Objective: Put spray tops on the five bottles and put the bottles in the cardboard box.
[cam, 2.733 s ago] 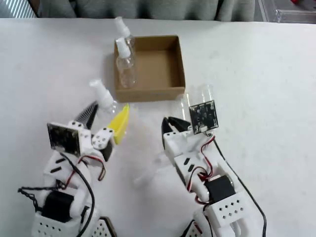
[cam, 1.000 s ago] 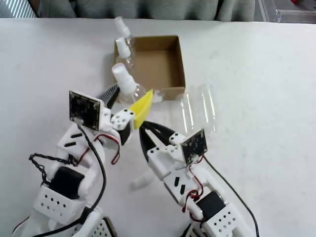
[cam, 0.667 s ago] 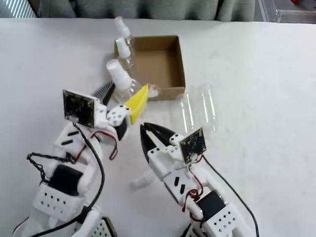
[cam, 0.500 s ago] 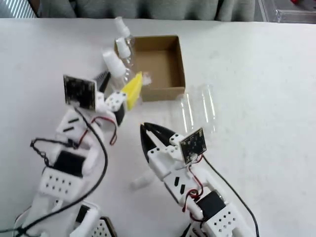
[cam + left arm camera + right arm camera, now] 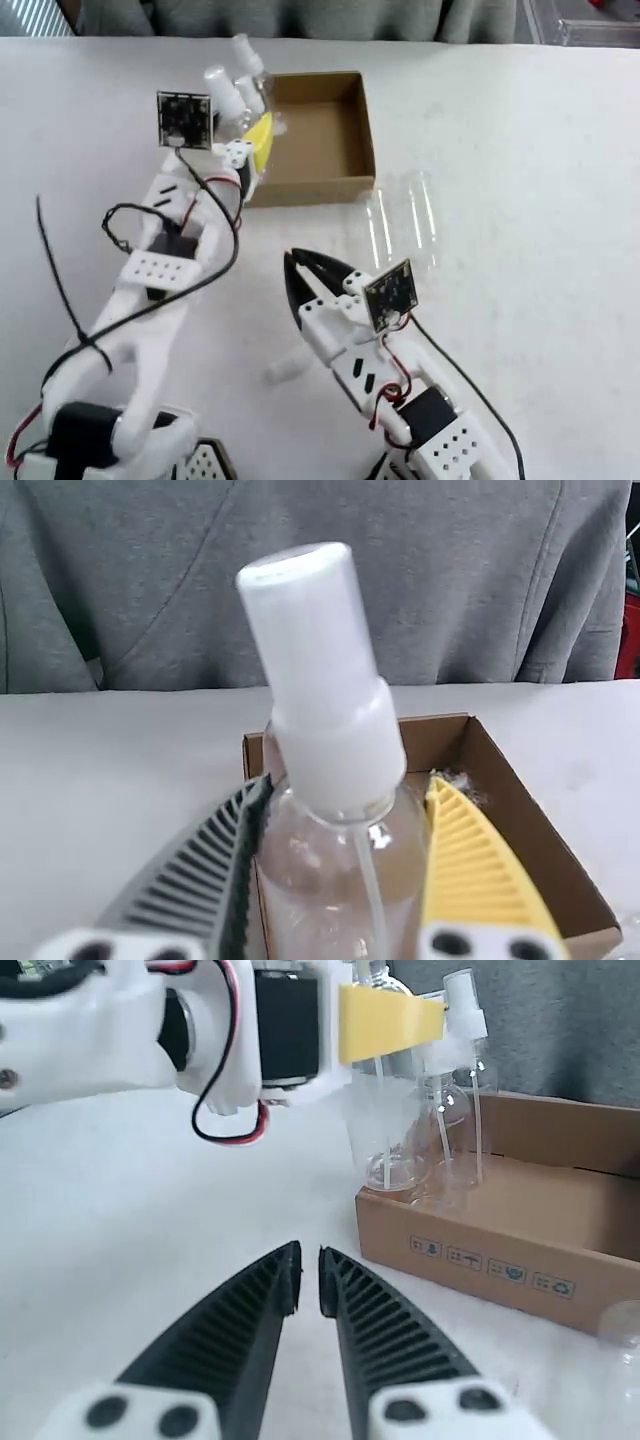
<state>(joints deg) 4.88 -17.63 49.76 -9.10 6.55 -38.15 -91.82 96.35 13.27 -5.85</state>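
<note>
My left gripper [image 5: 246, 128] is shut on a clear bottle [image 5: 335, 870] with a white spray top [image 5: 318, 670], gripped between its grey and yellow fingers. It holds the bottle upright over the left end of the cardboard box [image 5: 318, 130]. Two other topped bottles [image 5: 452, 1110] stand in that same end of the box [image 5: 500, 1250]. Two clear bottles without tops [image 5: 402, 225] lie on the table to the right of the box. My right gripper [image 5: 298, 272] rests low in front of the box, its black fingers [image 5: 255, 1310] shut with nothing between them.
A loose spray top [image 5: 285, 367] lies on the table beside the right arm. The right half of the box floor is bare. A person in a grey garment [image 5: 400, 570] sits beyond the table's far edge. White table stretches wide to the right.
My left arm has lifted the topped bottle from the table in front of the box and carried it away to the box's left end. The right arm shifted left earlier, then stayed still.
</note>
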